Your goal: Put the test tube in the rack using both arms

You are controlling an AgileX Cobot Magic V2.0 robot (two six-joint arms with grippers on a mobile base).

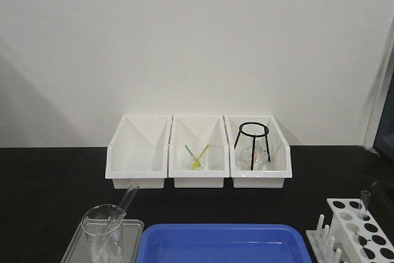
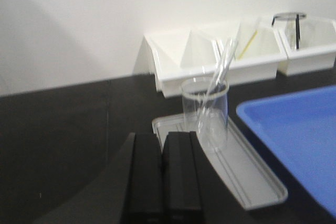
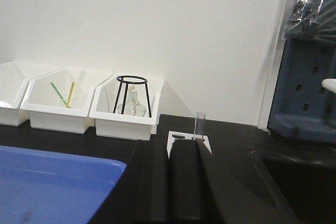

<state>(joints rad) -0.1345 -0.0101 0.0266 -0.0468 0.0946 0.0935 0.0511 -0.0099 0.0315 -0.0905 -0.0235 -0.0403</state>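
A clear test tube [image 1: 128, 197] leans in a wide glass beaker [image 1: 101, 223] on a grey tray at the lower left; it also shows in the left wrist view [image 2: 223, 66]. Another test tube [image 1: 365, 204] stands upright in the white rack [image 1: 357, 229] at the lower right, also seen in the right wrist view [image 3: 200, 125]. My left gripper [image 2: 163, 139] is shut and empty, well short of the beaker [image 2: 206, 114]. My right gripper [image 3: 169, 148] is shut and empty, well back from the rack [image 3: 177, 139]. Neither gripper shows in the front view.
Three white open bins [image 1: 197, 152] stand along the back wall; the right one holds a black wire stand [image 1: 253, 143]. A blue tray [image 1: 221, 244] lies at the front centre. The grey tray [image 2: 252, 177] lies left of it. A dark blue object [image 3: 307, 87] stands at the right.
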